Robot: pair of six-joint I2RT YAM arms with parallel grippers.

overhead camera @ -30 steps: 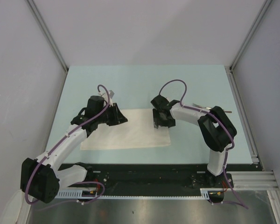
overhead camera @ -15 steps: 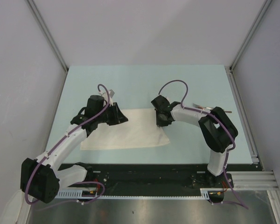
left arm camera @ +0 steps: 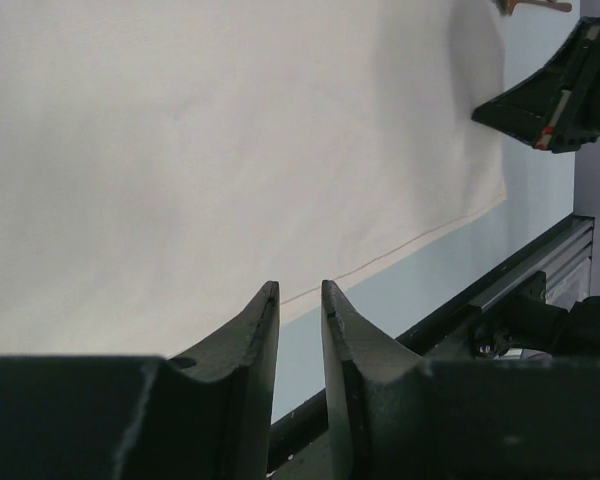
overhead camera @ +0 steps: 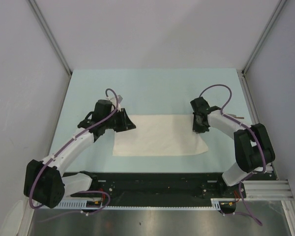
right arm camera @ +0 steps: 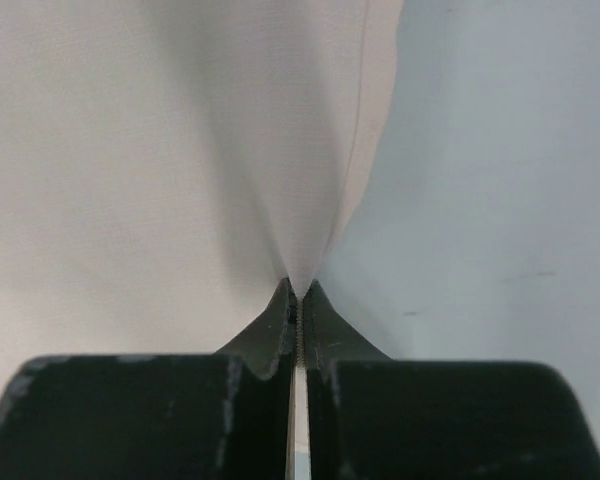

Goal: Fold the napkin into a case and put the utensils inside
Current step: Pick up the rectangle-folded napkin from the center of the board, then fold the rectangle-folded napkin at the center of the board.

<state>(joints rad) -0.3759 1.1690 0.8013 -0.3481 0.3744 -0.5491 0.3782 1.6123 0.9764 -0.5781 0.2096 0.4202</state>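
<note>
Two hands working: my right gripper (right arm camera: 297, 290) is clamped tight on the right edge of the napkin (overhead camera: 160, 135), cloth tenting out of the pinch. My left gripper (left arm camera: 298, 288) hangs at the opposite end, jaws a sliver apart with nothing between them, the napkin's edge just past the tips. It lies flat on the table (overhead camera: 152, 88) between both grippers. A coppery bit of the spoon (left arm camera: 536, 6) peeks out beyond the right gripper

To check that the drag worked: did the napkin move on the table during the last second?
Yes. The napkin has slid to the robot's right, nearer the metal rail at the right edge, with the right hand shut on its right edge.
</note>
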